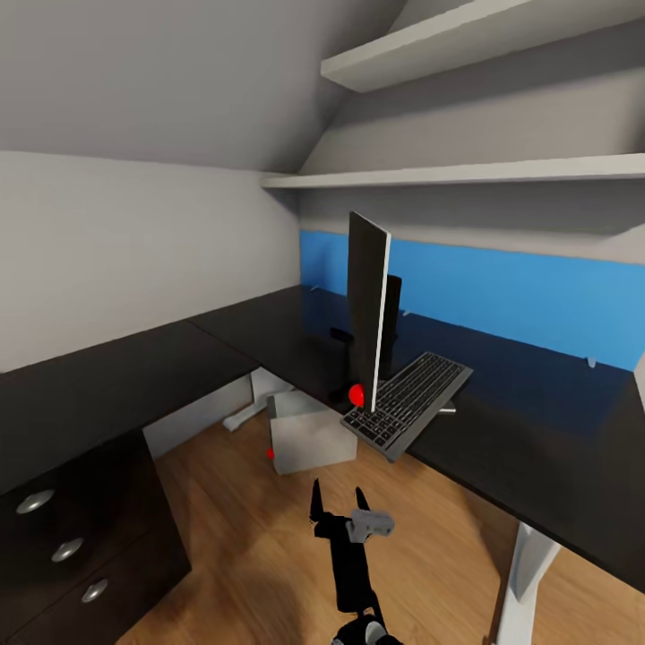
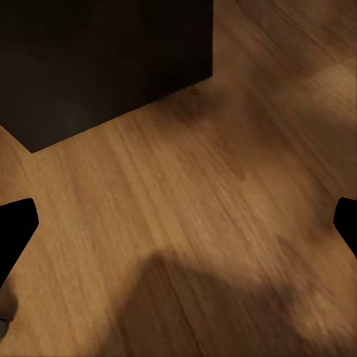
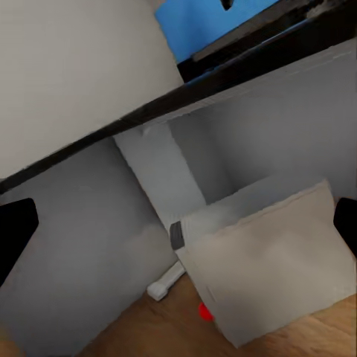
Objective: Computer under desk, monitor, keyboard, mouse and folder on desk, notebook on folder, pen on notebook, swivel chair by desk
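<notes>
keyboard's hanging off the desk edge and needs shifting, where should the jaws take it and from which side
Probably the near end of the keyboard, the corner overhanging the desk front edge. It lies flat and thin, so only that end leaves room under it. Come from the room side, one jaw above and one below. The monitor stands close along its left, so avoid that side.

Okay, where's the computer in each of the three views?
Head view: computer low in the middle, on the floor under the desk.
Left wrist view: not in it.
Right wrist view: computer at lower right, below the desk.
Shared landmark: its red dot.
</notes>
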{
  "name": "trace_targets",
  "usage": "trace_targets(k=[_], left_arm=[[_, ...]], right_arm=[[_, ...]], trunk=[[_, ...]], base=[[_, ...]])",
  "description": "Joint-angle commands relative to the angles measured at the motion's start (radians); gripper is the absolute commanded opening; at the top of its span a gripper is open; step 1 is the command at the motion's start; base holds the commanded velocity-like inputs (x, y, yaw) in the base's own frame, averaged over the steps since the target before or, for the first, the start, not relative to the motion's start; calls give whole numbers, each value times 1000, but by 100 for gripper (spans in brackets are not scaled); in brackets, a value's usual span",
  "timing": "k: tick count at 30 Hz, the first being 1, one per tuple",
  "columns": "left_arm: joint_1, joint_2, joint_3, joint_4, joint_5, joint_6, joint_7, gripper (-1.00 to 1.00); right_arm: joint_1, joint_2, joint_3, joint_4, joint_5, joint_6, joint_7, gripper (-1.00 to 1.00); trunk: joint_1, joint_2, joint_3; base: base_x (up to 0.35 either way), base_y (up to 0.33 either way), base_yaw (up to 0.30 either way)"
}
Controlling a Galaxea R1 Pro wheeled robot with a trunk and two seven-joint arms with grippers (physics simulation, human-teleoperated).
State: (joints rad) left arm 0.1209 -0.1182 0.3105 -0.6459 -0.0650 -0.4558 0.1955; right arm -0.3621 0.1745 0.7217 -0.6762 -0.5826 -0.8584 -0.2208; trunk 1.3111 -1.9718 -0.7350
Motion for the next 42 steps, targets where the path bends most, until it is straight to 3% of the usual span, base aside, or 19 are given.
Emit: trace_targets(k=[1, 2, 3, 7, 9, 10, 11, 12, 13, 14, 16, 17, 20, 22, 25, 34, 39, 42], left_arm=[[0, 0, 3, -2, -7, 2, 2, 100], [0, 0, 3, -4, -6, 4, 0, 100], [0, -1, 3, -4, -6, 5, 0, 100], [0, -14, 2, -63, -6, 27, 0, 100], [0, -48, 2, -249, -6, 217, -1, 100], [0, -54, 1, -307, -5, 276, -1, 100], [11, -56, -1, -488, 4, 455, -2, 100], [18, -56, -3, -545, 13, 517, -2, 100], [34, -56, -12, -648, 44, 645, -3, 100], [41, -56, -20, -692, 66, 708, -4, 100], [57, -56, -58, -827, 176, 931, -6, 100], [61, -56, -74, -869, 224, 1002, -6, 100], [67, -56, -94, -912, 283, 1085, -5, 100], [70, -56, -101, -873, 304, 1085, -4, 100], [71, -56, -103, -858, 299, 1036, -5, 100], [71, -56, -121, -795, 231, 998, -3, 100], [71, -56, -126, -784, 222, 994, -4, 100], [71, -56, -126, -783, 222, 995, -5, 100]], right_arm=[[-2, 0, 7, -28, -28, -10, -11, 100], [-2, 0, 16, -77, -97, -15, -15, 100], [-2, 0, 27, -95, -127, -18, -17, 100], [-2, 0, 51, -159, -178, -64, -22, 100], [-2, 0, 59, -213, -190, -90, -26, 100], [-2, 0, 60, -225, -192, -93, -28, 100], [-2, 0, 61, -250, -195, -100, -39, 100], [-2, 0, 61, -256, -196, -102, -44, 100], [-2, 0, 61, -263, -197, -105, -55, 100], [-2, 0, 61, -266, -197, -106, -61, 100], [-2, 0, 59, -272, -198, -110, -82, 100], [-2, 0, 57, -273, -198, -113, -93, 100], [-2, 0, 55, -273, -198, -124, -132, 100], [-2, 0, 57, -274, -225, -132, -242, 100], [-2, 0, 59, -275, -243, -134, -295, 100], [-2, 0, 61, -299, -253, -189, -321, 100], [-2, 0, 63, -435, -253, -189, -322, 100], [-2, 0, 66, -458, -254, -189, -321, 100]], trunk=[[4, -8, -4], [8, -15, -7], [12, -22, -10], [27, -50, -23], [35, -64, -29], [38, -71, -32], [42, -78, -35], [46, -85, -38], [50, -92, -42], [54, -99, -45], [61, -113, -51], [65, -120, -54], [77, -141, -64], [84, -155, -70], [96, -176, -79], [130, -239, -107], [150, -274, -123], [161, -295, -132]], base=[[0, 0, 0], [0, 0, 0], [0, 0, 0], [0, 0, 0], [0, 0, 0], [0, 0, 0], [0, 0, 0], [0, 0, 0], [0, 0, 0], [0, 0, 0], [0, 0, 0], [0, 0, 0], [0, 0, 0], [0, 0, 0], [0, 0, 0], [0, 0, 0], [0, 0, 0], [0, 0, 0]])
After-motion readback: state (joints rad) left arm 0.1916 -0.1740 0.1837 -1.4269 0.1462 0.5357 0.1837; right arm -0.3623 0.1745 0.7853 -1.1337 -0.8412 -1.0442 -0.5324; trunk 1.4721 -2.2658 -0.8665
